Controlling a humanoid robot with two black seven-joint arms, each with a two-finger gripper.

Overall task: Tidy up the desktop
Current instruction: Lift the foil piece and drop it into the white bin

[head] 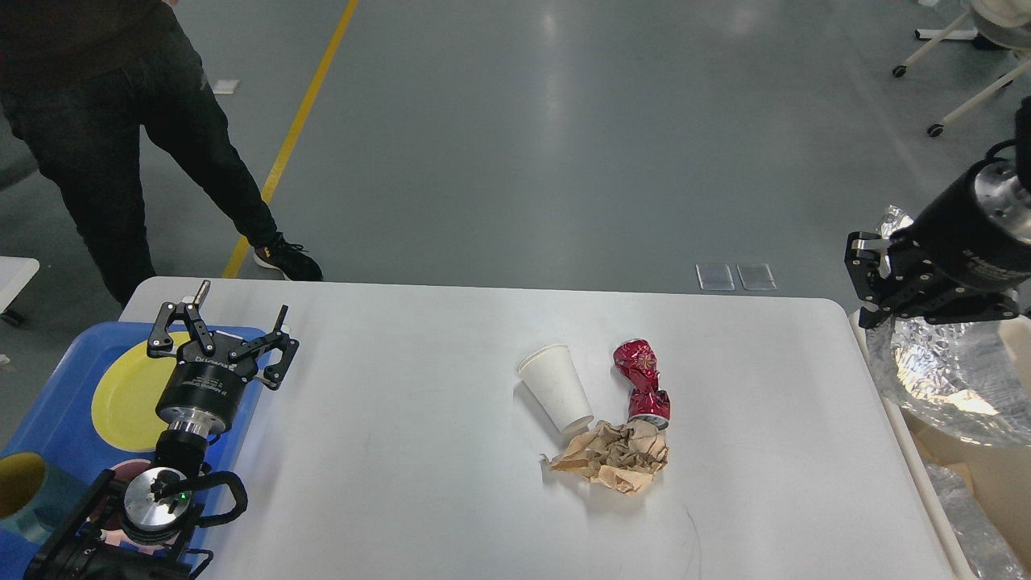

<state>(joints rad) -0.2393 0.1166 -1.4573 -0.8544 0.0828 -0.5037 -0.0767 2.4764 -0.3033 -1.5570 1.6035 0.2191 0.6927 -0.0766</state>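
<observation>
The white desktop point(419, 467) carries a white paper cup point(556, 388) lying on its side. Beside it are a crushed red can point(642, 383) and a wad of crumpled brown paper point(612, 457), all close together right of centre. My right gripper point(874, 282) is raised off the table's right end, shut on a crumpled silver foil wrapper point(950, 379). The wrapper hangs over the beige bin point(979, 463). My left gripper point(242, 302) stands open and holds nothing, at the table's left end by the blue tray point(48, 419).
A yellow plate point(129, 395) lies on the blue tray, and a teal mug point(20, 487) stands at its near corner. A person in dark clothes point(121, 121) stands on the floor behind the table's left end. A piece of clear plastic lies in the bin.
</observation>
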